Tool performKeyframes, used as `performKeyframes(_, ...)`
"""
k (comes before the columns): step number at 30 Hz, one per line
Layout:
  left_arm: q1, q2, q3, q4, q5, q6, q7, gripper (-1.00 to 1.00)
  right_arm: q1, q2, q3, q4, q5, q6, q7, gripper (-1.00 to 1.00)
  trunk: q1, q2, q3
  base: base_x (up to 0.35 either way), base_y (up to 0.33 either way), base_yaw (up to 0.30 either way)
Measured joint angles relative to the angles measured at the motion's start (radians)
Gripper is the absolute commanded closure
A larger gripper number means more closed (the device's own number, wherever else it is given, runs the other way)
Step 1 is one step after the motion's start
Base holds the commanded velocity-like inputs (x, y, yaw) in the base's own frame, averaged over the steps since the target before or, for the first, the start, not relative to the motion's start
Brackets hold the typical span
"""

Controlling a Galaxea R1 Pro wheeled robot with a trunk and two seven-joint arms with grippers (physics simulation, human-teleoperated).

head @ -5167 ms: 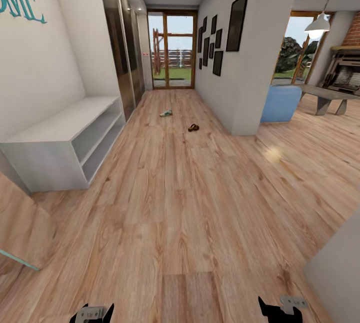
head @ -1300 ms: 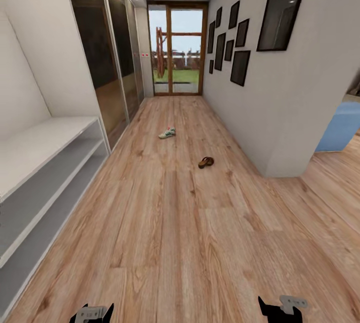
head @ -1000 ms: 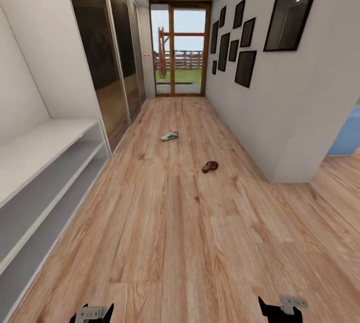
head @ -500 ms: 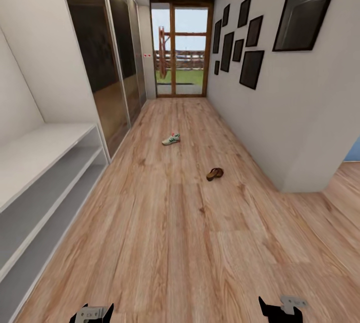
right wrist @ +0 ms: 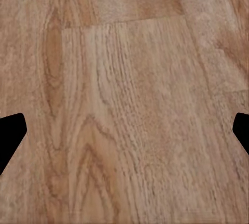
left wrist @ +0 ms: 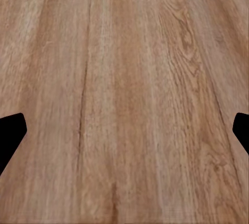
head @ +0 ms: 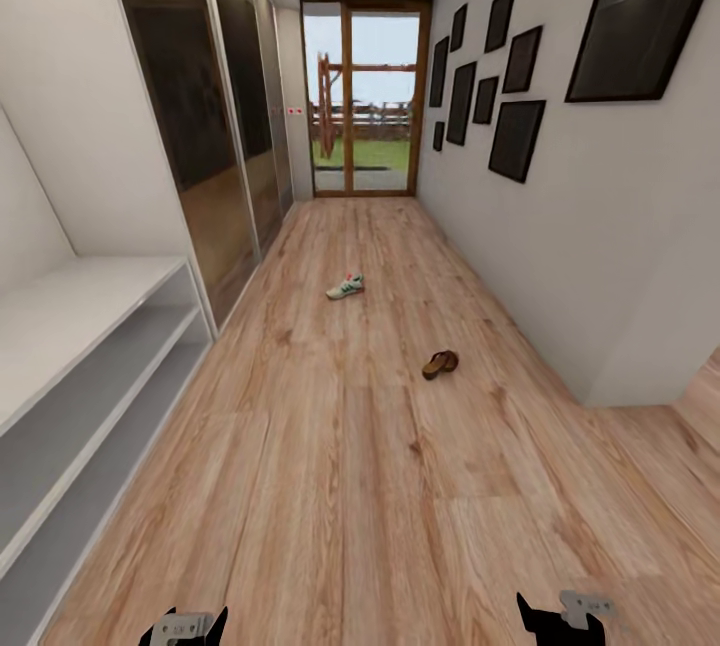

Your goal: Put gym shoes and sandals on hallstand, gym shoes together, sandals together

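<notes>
The corridor floor (head: 350, 486), light wood plank, runs ahead of me toward a glass door (head: 365, 106) at the far end, mirrored wardrobe doors (head: 215, 126) on one side and a wall of dark picture frames (head: 515, 76) on the other. The pale shelved unit (head: 80, 326) close at my left carries nothing on its top or its two open shelves; its near end is out of view, so I cannot tell whether it is the hallstand. One gym shoe (head: 345, 287) lies on its sole mid-corridor, well ahead of me; one sandal (head: 440, 363) lies nearer and toward the picture wall, well apart from the shoe. Their partners I do not see. I judge the shoe light, with a soft upper over a firmer sole, best taken across the collar or by the heel; the sandal looks lighter and flatter, its footbed low to the boards, so the strap arch seems the surer hold. My left claw (left wrist: 124, 130) and right claw (right wrist: 124, 130) each hang over bare floor, fingers spread wide and holding nothing, both well short of either shoe
</notes>
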Motion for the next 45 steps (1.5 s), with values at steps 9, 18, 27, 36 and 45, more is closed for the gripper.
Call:
performKeyframes(9,0.000,0.000,0.000,0.000,0.001,0.000,0.000,-1.00,0.000,0.000,-0.001,0.000,0.000,0.001,0.003,-1.00,0.000,0.000,0.000,0.317,0.136,-0.106)
performKeyframes(18,0.000,0.000,0.000,0.000,0.001,0.000,0.000,-1.00,0.000,0.000,0.000,0.000,0.000,0.002,0.003,-1.00,0.000,0.000,0.000,0.290,0.185,-0.244)
performKeyframes(27,0.000,0.000,0.000,0.000,0.001,0.000,0.000,-1.00,0.000,0.000,-0.001,0.000,0.000,0.002,0.003,-1.00,0.000,0.000,0.000,0.285,0.196,-0.261)
performKeyframes(36,0.000,0.000,0.000,0.000,0.001,0.000,0.000,-1.00,-0.001,0.000,-0.001,0.000,-0.001,0.002,0.004,-1.00,0.000,0.000,0.000,0.282,0.205,-0.152)
performKeyframes(45,0.000,0.000,0.000,-0.002,0.001,0.000,0.000,-1.00,0.000,0.000,-0.001,0.000,-0.001,0.002,0.003,-1.00,0.000,0.000,0.000,0.281,0.207,-0.011)
